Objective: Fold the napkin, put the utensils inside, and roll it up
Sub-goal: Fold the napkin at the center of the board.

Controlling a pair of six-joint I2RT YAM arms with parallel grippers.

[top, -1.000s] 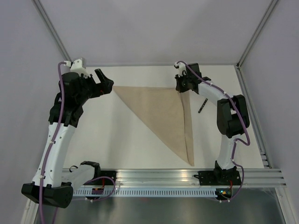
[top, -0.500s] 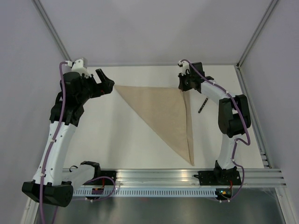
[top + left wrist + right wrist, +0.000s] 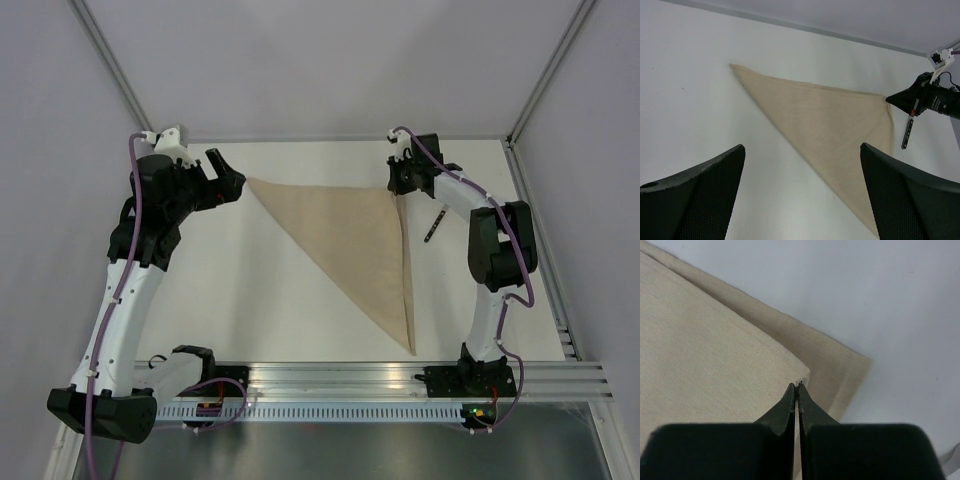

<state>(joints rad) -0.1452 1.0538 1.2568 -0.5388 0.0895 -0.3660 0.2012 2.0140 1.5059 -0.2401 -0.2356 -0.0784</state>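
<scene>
The tan napkin (image 3: 350, 235) lies on the white table folded into a triangle, with its long point toward the near edge. My right gripper (image 3: 400, 188) is shut on the top layer's corner at the napkin's far right; in the right wrist view the closed tips (image 3: 798, 385) pinch that corner of cloth (image 3: 715, 355), and the lower layer shows just beyond. The fork (image 3: 433, 227), black handled, lies on the table right of the napkin and also shows in the left wrist view (image 3: 907, 135). My left gripper (image 3: 226, 175) is open and empty, raised beside the napkin's far left corner (image 3: 735, 67).
A metal rail (image 3: 400, 375) runs along the near edge, holding both arm bases. Grey walls and slanted frame posts (image 3: 535, 90) close in the back and sides. The table's right edge (image 3: 540, 260) lies well to the right of the fork.
My right gripper has moved a little right and back, drawing the napkin's far right corner with it. My left gripper has only sunk slightly.
</scene>
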